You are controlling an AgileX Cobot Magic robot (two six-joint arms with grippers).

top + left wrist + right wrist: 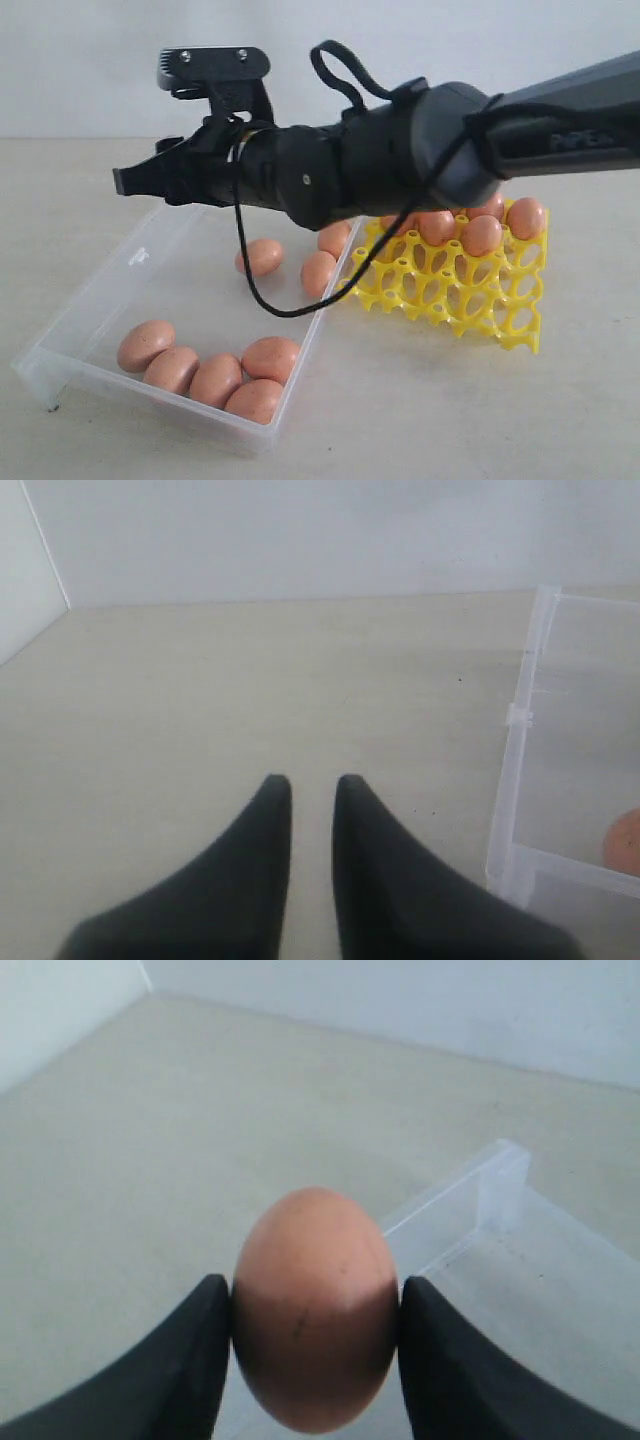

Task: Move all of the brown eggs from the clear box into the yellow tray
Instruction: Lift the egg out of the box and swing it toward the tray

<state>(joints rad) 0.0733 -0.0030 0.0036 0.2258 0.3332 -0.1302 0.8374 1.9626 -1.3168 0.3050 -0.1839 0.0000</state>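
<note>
Fingers of your left end effector (312, 780) are drawn nearly together on nothing, hanging over bare table (200, 680) just outside the clear box (190, 285).

In the box, five brown eggs (215, 378) huddle against the near wall, touching one another. Three more lie at the far end, close to the tray and partly behind the arm.

Above the box's left side, your right end effector (315, 1285) is clamped on one egg (315, 1310). The pads press it across its widest part, one on each flank, and a corner of the box shows below it. In the exterior view the finger hides this egg.

Furthest right sits the yellow tray (450, 285), just beside the box and tilted up at its far edge. At least four eggs sit in its upper cups; the arm covers part of that row, so you cannot count them all. The nearer cups look empty.

Treat each egg as light and rigid but brittle, I judge: the shell will not give before it cracks, and its smooth curve can squirt out of a skewed pinch. Take hold across the belly with pads square and only enough squeeze to lift. On the tilted tray, expect an egg to roll unless it settles fully in a cup.
</note>
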